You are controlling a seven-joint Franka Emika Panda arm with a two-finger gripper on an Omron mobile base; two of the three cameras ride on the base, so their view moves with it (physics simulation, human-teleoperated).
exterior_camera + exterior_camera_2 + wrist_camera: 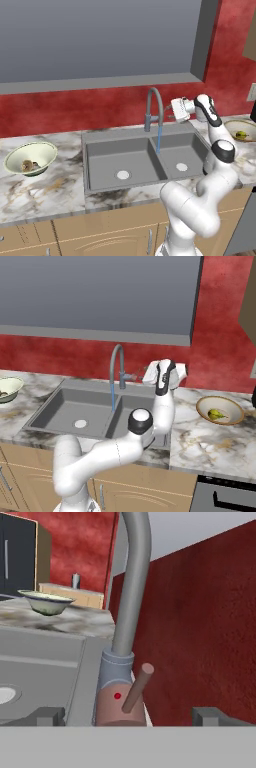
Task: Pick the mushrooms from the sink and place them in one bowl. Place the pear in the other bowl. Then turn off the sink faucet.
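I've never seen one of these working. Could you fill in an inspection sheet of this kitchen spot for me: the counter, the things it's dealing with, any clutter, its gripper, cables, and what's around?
Surface: marble counter with a grey double sink; both basins look bare apart from the drains.
Job's things: mushrooms lie in the pale green bowl left of the sink; the pear lies in the tan-rimmed bowl on the right; water runs from the faucet onto the divider between the basins.
Clutter: nothing seen.
Gripper: gripper open, held sideways beside the faucet's base, its fingertips either side of the lever, not touching.
Cables: nothing seen.
Surroundings: red wall, grey window recess, wooden cabinets below.
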